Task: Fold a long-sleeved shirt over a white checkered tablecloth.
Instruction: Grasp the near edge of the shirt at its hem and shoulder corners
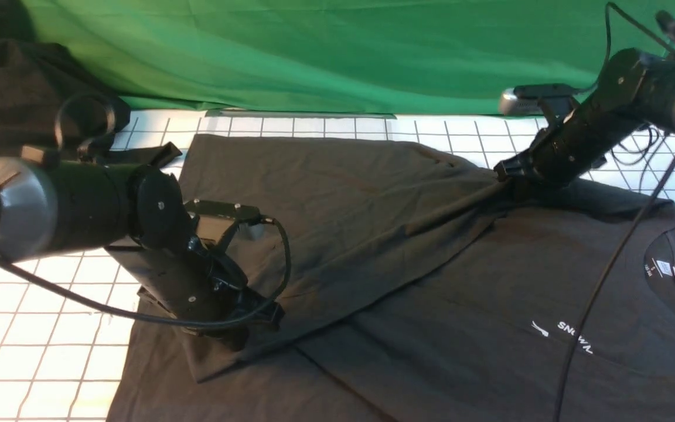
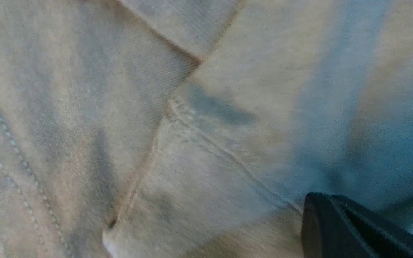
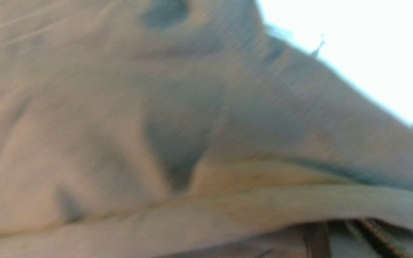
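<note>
Front view: the long-sleeved shirt (image 1: 408,252) lay spread on the white checkered tablecloth (image 1: 33,328), its neck label (image 1: 662,266) and white chest logo (image 1: 566,334) off to the robot's right of both arms. A folded panel of the shirt stretched between the two grippers. The left gripper (image 1: 244,328) pressed down at the panel's near end, its tips buried against the cloth, so whether its jaws were apart or together could not be told. The right gripper (image 1: 507,174) sat at the far end, where creases ran together into its tip, jaws clamped on a pinch of shirt fabric. A green cloth (image 1: 343,53) hung beyond the jaws, and a blacker heap of cloth (image 1: 3,88) lay behind the left arm.

Left wrist view: shirt fabric filled the picture, a stitched hem (image 2: 16,157) and overlapping layers just ahead of one black finger (image 2: 335,229); the gap between the jaws was out of sight.

Right wrist view: blurred shirt cloth rose close before the jaws, a thick fold (image 3: 228,211) draped across them and hiding the fingers.
</note>
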You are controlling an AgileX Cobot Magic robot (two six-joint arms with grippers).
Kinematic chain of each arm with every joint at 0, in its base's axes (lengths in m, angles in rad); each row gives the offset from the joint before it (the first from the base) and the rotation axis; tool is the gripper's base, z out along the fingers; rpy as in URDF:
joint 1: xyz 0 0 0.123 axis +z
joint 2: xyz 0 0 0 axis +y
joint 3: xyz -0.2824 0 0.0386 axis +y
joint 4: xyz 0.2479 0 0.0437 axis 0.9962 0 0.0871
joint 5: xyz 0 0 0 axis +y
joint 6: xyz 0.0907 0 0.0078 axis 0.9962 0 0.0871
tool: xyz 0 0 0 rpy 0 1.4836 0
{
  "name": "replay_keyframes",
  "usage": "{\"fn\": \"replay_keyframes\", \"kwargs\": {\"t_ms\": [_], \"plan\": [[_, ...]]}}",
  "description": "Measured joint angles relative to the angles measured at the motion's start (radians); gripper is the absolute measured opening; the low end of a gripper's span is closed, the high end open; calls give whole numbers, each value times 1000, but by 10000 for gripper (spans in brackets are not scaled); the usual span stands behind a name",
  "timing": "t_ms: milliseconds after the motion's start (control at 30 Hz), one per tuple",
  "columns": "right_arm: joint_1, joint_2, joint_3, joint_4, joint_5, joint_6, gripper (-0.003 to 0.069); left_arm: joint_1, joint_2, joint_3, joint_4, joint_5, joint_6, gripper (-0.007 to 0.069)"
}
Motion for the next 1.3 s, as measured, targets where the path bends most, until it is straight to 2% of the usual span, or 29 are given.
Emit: {"fn": "replay_keyframes", "kwargs": {"t_ms": [167,233,333,400,433,467,500,567,600,700,733,767,833,933,1100,1300], "plan": [[-10,-4,-127,-39,126,25,0,0,-176,0,15,29,-30,-4],[-23,-31,-235,-41,295,23,0,0,-289,-1,46,92,-63,-4],[-34,-119,-273,-41,386,47,0,0,-423,3,75,230,-111,-4],[-33,-222,-249,-42,401,51,0,0,-499,27,95,348,-171,-4],[-33,-232,-244,-42,402,51,0,0,-505,30,95,359,-179,-4],[-27,-304,-192,-42,404,50,0,0,-558,68,118,434,-247,-4],[-27,-315,-192,-42,405,50,0,0,-564,74,124,442,-256,-4],[-17,-469,-31,-40,408,49,0,0,-630,164,178,498,-371,-4],[-15,-481,-31,-40,408,49,0,0,-633,171,186,500,-378,-4],[-10,-666,237,-40,418,33,5,0,-651,277,231,461,-452,-1],[-10,-676,237,-40,419,33,5,0,-651,283,233,455,-457,0],[-10,-759,374,-40,419,27,15,0,-642,322,238,396,-467,6],[-10,-799,458,-40,414,26,23,0,-626,345,248,348,-469,20],[-10,-926,651,-8,406,23,47,0,-556,370,248,279,-471,76],[-10,-1068,829,94,385,-33,67,9,-411,370,271,221,-466,195],[-10,-1160,922,105,372,-49,69,131,-324,370,213,213,-396,224]]}}
